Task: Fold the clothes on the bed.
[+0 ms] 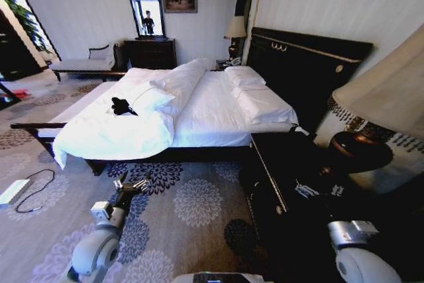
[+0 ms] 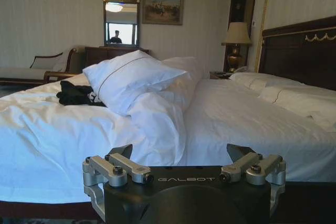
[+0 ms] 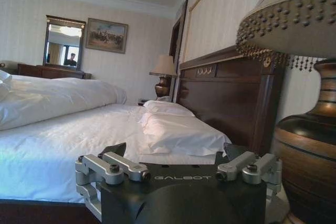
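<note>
Both arms hung low in front of the robot — the left gripper [image 1: 136,184] stretched forward with its jaws spread wide apart, the right gripper [image 3: 178,156] likewise open and level.

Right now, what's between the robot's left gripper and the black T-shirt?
In the head view, patterned carpet and the bed's rumpled white duvet separate the left gripper from the black T-shirt.

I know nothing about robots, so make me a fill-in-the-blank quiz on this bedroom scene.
1. The T-shirt lying crumpled on the bed is ____ in colour.
2. The T-shirt lies beside a white ____.
3. The left gripper hangs over the ____, short of the bed.
4. The left gripper holds ____.

Missing words: black; pillow; carpet; nothing
</note>
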